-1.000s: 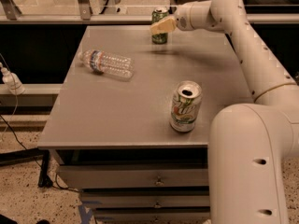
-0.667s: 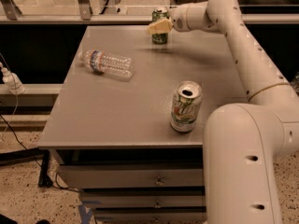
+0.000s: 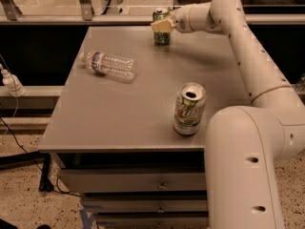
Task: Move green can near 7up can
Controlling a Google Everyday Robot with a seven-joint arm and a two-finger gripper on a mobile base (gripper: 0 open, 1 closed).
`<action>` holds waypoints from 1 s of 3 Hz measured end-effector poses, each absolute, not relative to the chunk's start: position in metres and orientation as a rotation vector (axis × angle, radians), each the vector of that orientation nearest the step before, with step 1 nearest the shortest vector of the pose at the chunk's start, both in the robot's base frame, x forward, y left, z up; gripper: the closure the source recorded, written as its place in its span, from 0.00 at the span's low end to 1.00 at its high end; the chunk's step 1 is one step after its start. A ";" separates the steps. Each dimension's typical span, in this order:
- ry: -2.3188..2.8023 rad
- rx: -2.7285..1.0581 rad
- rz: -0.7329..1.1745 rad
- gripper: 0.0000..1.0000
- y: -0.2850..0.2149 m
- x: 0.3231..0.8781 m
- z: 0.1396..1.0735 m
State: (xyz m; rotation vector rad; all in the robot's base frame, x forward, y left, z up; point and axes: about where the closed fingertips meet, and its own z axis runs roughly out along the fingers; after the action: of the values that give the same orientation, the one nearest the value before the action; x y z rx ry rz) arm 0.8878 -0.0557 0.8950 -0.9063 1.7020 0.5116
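The green can (image 3: 161,37) stands upright at the far edge of the grey table (image 3: 119,113), near the middle of that edge. My gripper (image 3: 161,24) reaches in from the right and sits at the can's upper half, covering part of it. The 7up can (image 3: 189,109), silver-white with a green logo and an open top, stands upright near the table's front right, well apart from the green can. My arm runs from the front right corner up and over to the far edge.
A clear plastic water bottle (image 3: 108,65) lies on its side at the table's left rear. Drawers (image 3: 143,180) sit under the tabletop. A railing (image 3: 95,18) runs behind the table. Cables and a plug (image 3: 9,82) hang at the left.
My gripper has shifted slightly left and farther over the green can. The 7up can and the bottle have not moved.
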 end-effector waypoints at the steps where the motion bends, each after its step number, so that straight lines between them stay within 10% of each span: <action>1: 1.695 -0.892 0.505 0.88 -0.067 0.883 0.902; 3: 1.632 -0.807 0.448 1.00 -0.139 0.819 0.951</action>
State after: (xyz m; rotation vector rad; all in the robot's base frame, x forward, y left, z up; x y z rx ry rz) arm 0.8188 -0.1392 0.9509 -0.8067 1.6320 0.4478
